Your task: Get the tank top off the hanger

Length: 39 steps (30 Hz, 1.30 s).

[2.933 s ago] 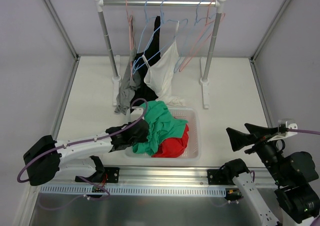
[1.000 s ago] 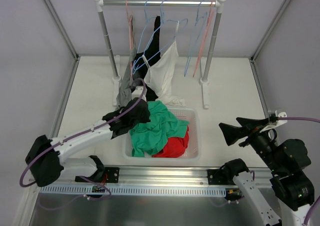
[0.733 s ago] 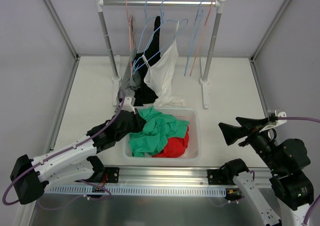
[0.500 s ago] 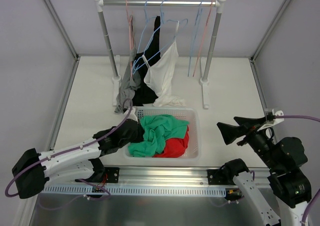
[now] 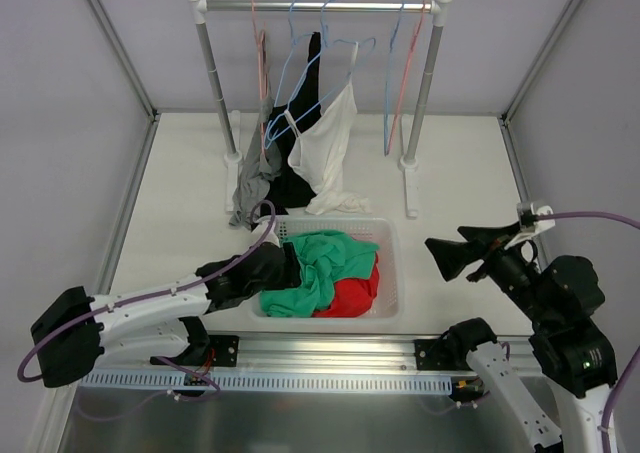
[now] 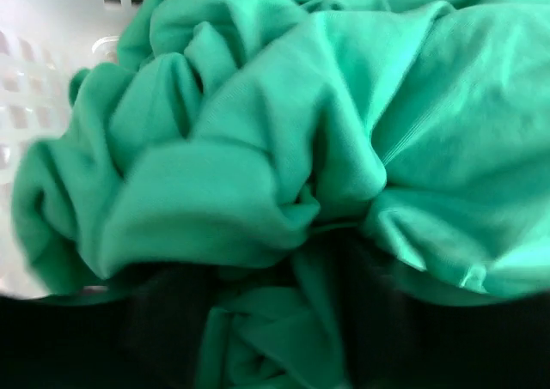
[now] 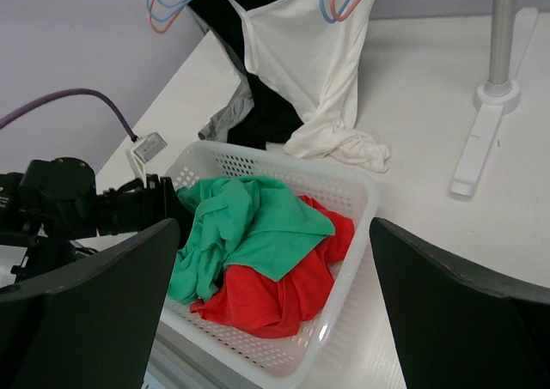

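Observation:
A white tank top (image 5: 322, 148) hangs from a blue hanger (image 5: 300, 73) on the rail of the clothes rack (image 5: 320, 6); it also shows in the right wrist view (image 7: 309, 63). A black garment (image 5: 296, 178) and a grey one (image 5: 250, 188) hang beside it. My left gripper (image 5: 285, 265) sits at the left end of the white basket (image 5: 392, 273), far below the tank top. Its dark fingers stand apart over a crumpled green garment (image 6: 301, 131) lying loose between them (image 6: 284, 320). My right gripper (image 5: 450, 256) hovers open and empty right of the basket (image 7: 275, 226).
A red garment (image 5: 350, 293) lies under the green one in the basket. Several empty blue and pink hangers (image 5: 400, 73) hang at the rail's right end. The rack's two white feet (image 5: 410, 178) stand on the table behind the basket. Grey walls close in the left, right and back.
My left gripper has stayed low with the green garment in the basket, and its fingers have parted. The right arm has shifted slightly left. The empty hangers have swung a little.

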Available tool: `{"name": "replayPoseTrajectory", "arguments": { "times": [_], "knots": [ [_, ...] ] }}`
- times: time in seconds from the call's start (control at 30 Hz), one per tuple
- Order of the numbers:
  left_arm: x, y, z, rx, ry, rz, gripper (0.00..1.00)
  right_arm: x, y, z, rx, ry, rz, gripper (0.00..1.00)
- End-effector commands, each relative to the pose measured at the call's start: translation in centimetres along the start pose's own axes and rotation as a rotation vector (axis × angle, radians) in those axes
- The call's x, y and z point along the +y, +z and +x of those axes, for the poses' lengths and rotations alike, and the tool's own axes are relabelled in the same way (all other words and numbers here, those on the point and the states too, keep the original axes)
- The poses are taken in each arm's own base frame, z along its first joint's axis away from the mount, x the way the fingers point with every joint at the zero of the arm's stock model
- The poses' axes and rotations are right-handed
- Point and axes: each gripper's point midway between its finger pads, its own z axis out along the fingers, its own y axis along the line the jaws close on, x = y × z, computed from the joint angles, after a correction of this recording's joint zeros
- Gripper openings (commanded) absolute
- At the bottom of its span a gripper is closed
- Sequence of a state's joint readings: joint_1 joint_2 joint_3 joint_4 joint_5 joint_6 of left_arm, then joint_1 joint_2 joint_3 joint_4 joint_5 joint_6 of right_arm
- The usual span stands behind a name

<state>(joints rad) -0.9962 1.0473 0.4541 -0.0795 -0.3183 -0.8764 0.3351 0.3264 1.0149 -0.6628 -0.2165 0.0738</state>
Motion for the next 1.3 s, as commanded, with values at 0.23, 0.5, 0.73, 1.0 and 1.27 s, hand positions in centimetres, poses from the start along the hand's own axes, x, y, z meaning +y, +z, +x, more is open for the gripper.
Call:
{"name": "replayPoseTrajectory", "arguments": {
  "times": [0.23, 0.5, 0.73, 1.0, 1.27],
  "knots": [
    [-4.4, -8.1, -9.1, -0.245, 0.067, 0.143, 0.99, 3.2, 8.7, -3.2, 0.112, 0.092, -0.171, 0.99],
    [-5.2, -14.3, -13.5, -0.362, 0.178, 0.194, 0.99, 6.1, 16.7, -5.0, 0.160, 0.057, -0.117, 1.00],
    [0.5, -17.5, -15.5, -0.392, 0.220, -0.064, 0.99, 8.4, 24.6, -7.9, 0.089, 0.066, -0.029, 0.91],
    [3.7, -18.5, -15.2, -0.334, 0.261, -0.180, 0.99, 9.7, 33.8, -9.6, 0.047, 0.012, 0.045, 0.70],
    [5.5, -16.7, -12.2, -0.303, 0.319, -0.152, 0.99, 10.4, 38.1, -9.7, 0.022, -0.040, 0.036, 0.67]
  ]
}}
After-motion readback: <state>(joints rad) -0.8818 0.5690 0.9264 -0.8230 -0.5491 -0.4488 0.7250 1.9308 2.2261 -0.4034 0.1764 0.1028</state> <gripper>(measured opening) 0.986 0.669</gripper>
